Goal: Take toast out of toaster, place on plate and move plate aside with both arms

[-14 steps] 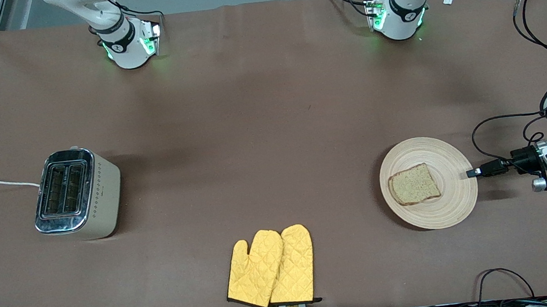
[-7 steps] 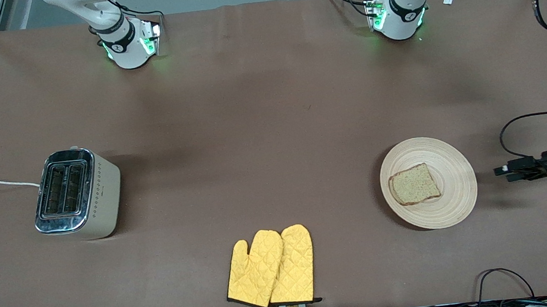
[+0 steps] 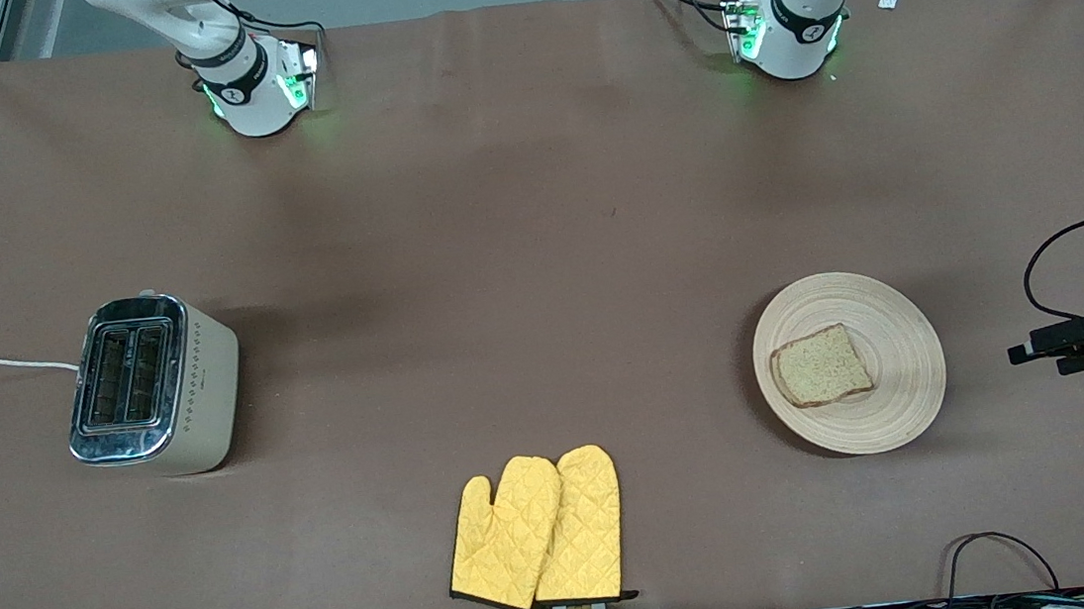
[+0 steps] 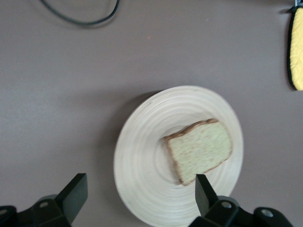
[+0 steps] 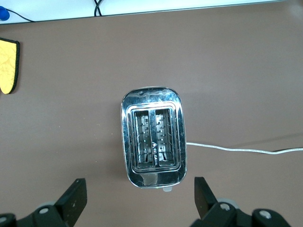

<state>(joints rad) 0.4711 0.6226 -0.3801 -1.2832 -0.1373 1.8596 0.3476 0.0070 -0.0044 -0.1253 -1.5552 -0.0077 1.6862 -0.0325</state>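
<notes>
A: Checking layout: table (image 3: 536, 245) carries the empty toaster (image 3: 152, 385) at the right arm's end; the plate (image 3: 900, 409) holds the toast (image 3: 820, 366).

B: Left tool (image 3: 1054, 350) beside the plate and right tool (image 5: 137, 201) over the toaster both gape wide, empty. Judgement: keep clear of the plate.

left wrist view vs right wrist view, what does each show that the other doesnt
Only the left wrist view shows the plate with the toast lying on it, and the open left end effector with its fingers apart.

Only the right wrist view shows the toaster with both slots empty, its white cord, and the open right end effector.

Both show the brown table and an edge of a yellow mitt.
</notes>
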